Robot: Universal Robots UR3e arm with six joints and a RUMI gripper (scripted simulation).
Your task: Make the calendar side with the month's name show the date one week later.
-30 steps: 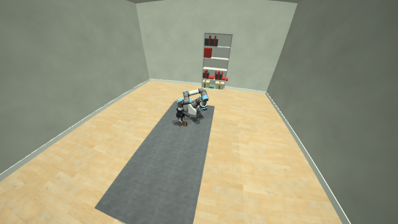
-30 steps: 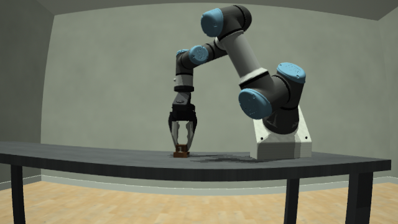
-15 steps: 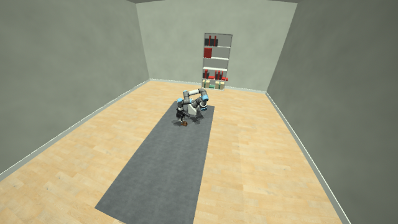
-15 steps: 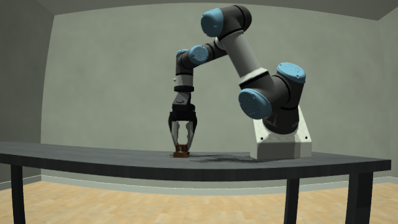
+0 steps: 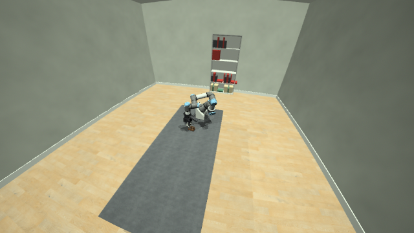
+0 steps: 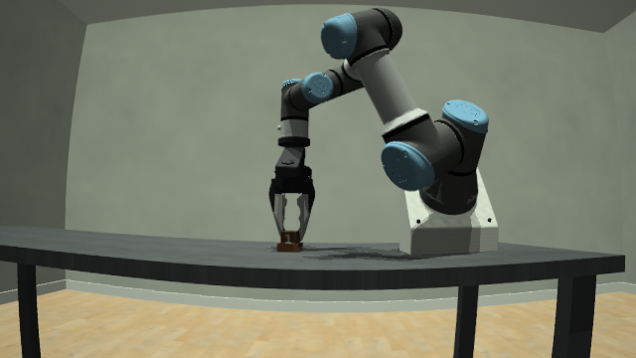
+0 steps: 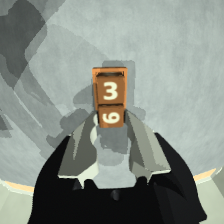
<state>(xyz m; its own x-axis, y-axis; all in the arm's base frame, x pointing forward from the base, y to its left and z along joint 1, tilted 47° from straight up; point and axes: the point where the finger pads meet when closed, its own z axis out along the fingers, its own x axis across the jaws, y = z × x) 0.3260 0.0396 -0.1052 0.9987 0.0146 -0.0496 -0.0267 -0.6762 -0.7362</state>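
Two cubes (image 7: 110,102) sit in the tray (image 7: 109,71) – hand (image 7: 110,125) astride the nearer one

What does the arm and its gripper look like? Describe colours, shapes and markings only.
The arm is built of round tubular links, dark grey with one pale grey-white link, and has light blue caps on its joints. It rises from a white angular base. The gripper has a black body and two tapering pale grey fingers. No cables or markings show.

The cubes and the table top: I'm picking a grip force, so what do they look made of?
The cubes, in the tray, look like matte brown wood or plastic: flat colour, no shine, pale painted numerals. The gripper is shut on the nearer cube. The table top looks like a dark grey, dull laminate or painted board, with faint streaks that might be grain.
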